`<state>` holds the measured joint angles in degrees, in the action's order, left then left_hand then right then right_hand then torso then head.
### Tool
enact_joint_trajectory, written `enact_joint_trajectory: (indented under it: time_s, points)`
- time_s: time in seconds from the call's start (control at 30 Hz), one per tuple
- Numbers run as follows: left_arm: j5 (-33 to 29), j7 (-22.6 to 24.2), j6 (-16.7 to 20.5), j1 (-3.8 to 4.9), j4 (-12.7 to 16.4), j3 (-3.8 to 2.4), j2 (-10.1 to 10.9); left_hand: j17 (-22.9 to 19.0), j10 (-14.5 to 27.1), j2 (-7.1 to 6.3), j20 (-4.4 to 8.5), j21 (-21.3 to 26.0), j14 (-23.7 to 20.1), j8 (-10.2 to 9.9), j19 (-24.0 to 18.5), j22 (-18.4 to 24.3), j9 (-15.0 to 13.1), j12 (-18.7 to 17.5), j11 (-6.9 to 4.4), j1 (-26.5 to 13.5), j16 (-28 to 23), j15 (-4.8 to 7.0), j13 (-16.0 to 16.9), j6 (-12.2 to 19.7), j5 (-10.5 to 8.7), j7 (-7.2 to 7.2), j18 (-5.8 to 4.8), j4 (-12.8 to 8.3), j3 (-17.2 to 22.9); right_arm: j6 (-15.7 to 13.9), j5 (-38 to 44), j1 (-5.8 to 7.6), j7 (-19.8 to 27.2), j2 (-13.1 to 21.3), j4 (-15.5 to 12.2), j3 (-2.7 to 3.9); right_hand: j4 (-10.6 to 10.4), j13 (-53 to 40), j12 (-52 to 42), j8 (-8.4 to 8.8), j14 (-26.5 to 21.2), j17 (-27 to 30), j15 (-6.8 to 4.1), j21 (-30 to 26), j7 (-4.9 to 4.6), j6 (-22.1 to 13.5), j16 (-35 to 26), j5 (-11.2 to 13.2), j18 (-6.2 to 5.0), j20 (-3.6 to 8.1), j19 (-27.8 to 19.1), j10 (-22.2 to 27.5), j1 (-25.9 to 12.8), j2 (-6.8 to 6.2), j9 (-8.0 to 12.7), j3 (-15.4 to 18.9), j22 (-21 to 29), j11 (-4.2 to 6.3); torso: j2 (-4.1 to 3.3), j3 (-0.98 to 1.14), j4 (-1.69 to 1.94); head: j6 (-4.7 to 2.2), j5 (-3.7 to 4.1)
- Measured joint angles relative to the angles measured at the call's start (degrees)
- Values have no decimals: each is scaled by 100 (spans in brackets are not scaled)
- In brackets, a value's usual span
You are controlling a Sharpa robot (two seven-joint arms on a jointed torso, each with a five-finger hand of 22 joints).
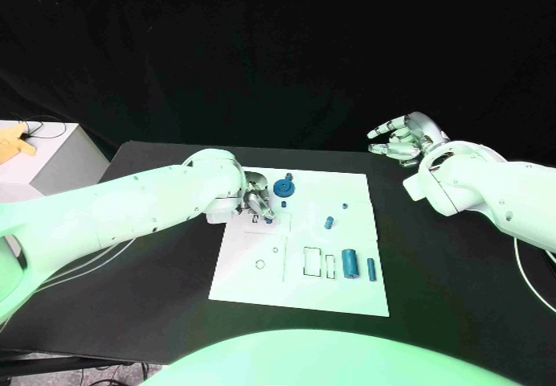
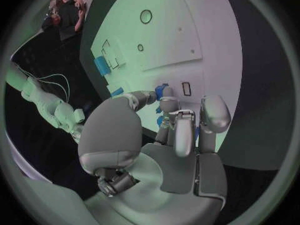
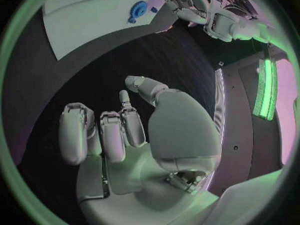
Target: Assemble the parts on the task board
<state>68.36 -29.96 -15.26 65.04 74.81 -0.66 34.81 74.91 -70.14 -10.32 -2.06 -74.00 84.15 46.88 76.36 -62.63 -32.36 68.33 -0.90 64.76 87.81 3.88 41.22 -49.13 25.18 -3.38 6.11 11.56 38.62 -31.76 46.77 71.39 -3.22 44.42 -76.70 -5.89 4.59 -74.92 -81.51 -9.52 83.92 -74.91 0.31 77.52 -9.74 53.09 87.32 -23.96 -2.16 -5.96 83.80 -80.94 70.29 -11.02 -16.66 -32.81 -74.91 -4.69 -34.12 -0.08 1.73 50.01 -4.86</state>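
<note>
— Left robot hand point(image 1: 259, 203) pinches a small blue part point(image 2: 164, 91) at the task board's point(image 1: 348, 285) far-left area; probably to seat it.
— And the right robot hand point(image 1: 402, 135)?
— Open, holding nothing; raised over the desk point(image 1: 464, 273), well apart.

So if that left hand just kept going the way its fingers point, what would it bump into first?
Most likely the white task board itself: the left hand points down at it, near a small blue part by its fingertips. Depth is hard to judge, so it may already touch.
</note>
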Motion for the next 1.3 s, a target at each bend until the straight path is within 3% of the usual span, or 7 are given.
enact_joint_trajectory:
  time_s: [0.8, 1.3]
  points:
    - [-3, 4, -31, -1, -31, -7, 9, 0, 0, 0, 0, -27, 0, 6, 0, -12, -7, 0, 1, 1, 0, 0, -2, 8, 17, -9, 1, 0, 0, 15, 0, -4, -15, 3, -1, -1, -25, 0, 24, -21, 0, 0, 0, 0, -27, -27, 0, 0, 0, 0, 0, 0, 0, 0, 9, 25, 1, 0, -2, -3, 3, 0, -2]
    - [15, 0, -31, -3, -56, -8, -32, 0, -1, 1, 0, -27, 0, 2, 0, -12, -22, 0, 2, 1, 0, 0, -9, -7, 14, 3, 2, 0, 0, 26, 0, -10, -18, -1, 0, -1, -25, -2, 23, -21, 0, 0, 0, 0, -27, -27, 0, 0, 0, 0, 0, 0, 0, 0, 8, 25, -3, 0, -1, 7, 1, 0, -10]
